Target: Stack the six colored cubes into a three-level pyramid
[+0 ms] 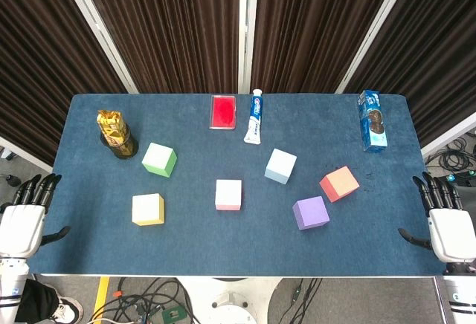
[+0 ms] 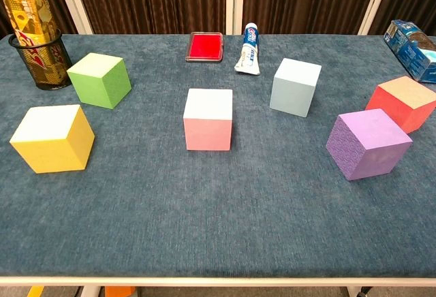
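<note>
**blockhead42:** So where are we at? Looks like nothing's stacked yet. All six cubes sit apart on the worktop [image 1: 89, 257], none touching. Taking the pink cube [image 1: 228, 194] as the clock centre in the head view: yellow cube [image 1: 148, 209] at about 9, green cube [image 1: 159, 159] at 10, pale blue cube [image 1: 281, 166] at 2, orange cube [image 1: 339, 183] at 3 and purple cube [image 1: 311, 212] at 4.

**armchair_rig:** Yep, zero levels done by our reckoning. The left hand [image 1: 24, 216] is parked off the worktop's 8 o'clock corner and the right hand [image 1: 448, 220] off the 4 o'clock corner, both with fingers spread and holding nothing. We'd guess they sit out wide like that to keep the cubes in clear view before the first reach.

**blockhead42:** Makes sense. Why do we think the cubes are spread out?

**armchair_rig:** Probably so fingers can get around each one without bumping a neighbour. Orange and purple are the closest pair, so that's where we'd be careful.

**blockhead42:** And the clutter along the back?

**armchair_rig:** Mesh cup with a gold packet [image 1: 116, 134] at 10, red box [image 1: 223, 111] and toothpaste tube [image 1: 254, 117] at 12, blue box [image 1: 372, 120] at 2. They're all behind the cubes, so the middle near pink looks like the natural spot for a base row.
</note>
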Action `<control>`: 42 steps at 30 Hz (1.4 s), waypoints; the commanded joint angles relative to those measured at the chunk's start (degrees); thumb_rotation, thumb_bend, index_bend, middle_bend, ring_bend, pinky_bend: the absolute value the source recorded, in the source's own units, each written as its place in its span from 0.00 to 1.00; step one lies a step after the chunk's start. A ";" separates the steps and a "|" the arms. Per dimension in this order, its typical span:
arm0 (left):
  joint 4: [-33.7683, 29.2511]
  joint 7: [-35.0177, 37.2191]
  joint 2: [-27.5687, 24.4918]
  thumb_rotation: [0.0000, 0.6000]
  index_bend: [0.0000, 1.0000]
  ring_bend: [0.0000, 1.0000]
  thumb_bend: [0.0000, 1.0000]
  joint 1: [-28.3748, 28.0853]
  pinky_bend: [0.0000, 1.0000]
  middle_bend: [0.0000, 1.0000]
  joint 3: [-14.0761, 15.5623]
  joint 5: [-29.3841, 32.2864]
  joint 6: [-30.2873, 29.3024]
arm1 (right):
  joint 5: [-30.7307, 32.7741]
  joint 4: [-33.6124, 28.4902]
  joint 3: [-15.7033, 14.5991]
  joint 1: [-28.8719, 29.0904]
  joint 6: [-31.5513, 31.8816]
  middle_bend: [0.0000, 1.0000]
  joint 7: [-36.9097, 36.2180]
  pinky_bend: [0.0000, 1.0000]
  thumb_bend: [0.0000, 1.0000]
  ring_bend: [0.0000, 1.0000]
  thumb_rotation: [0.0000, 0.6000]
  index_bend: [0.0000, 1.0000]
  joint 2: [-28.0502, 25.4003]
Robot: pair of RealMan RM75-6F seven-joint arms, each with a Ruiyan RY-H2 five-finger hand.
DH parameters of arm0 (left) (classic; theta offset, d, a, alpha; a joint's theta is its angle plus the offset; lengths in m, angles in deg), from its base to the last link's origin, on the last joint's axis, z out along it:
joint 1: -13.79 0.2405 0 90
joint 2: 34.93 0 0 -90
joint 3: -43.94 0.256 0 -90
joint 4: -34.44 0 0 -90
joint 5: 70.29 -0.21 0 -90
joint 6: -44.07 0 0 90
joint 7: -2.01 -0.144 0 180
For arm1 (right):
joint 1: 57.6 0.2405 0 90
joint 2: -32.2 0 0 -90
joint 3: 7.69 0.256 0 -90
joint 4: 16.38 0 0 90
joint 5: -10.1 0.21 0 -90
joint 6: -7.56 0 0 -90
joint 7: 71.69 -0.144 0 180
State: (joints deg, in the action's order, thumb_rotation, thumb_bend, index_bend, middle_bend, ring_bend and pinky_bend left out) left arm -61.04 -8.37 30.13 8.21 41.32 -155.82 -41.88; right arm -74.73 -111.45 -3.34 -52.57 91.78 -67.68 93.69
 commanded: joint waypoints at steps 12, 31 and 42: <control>-0.07 0.98 0.06 1.00 0.05 0.00 0.01 -0.21 0.11 0.07 0.67 -1.20 0.58 | -0.45 -3.97 1.51 3.66 -3.66 0.00 2.78 0.00 0.00 0.00 1.00 0.00 -1.37; 3.69 4.11 2.31 1.00 0.05 0.00 0.01 1.17 0.11 0.07 3.11 -2.32 0.96 | 9.84 -6.25 9.91 25.85 -27.14 0.03 15.10 0.00 0.00 0.00 1.00 0.00 7.13; 4.46 5.18 2.37 1.00 0.05 0.00 0.01 0.75 0.11 0.07 2.78 -2.28 1.52 | 21.91 5.50 11.40 36.43 -36.18 0.02 21.58 0.00 0.00 0.00 1.00 0.00 14.08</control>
State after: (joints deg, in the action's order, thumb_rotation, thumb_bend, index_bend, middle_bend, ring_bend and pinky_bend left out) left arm -56.56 -3.16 32.50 8.96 44.10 -158.09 -40.35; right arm -55.40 -108.07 7.75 -17.52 55.92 -48.02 105.54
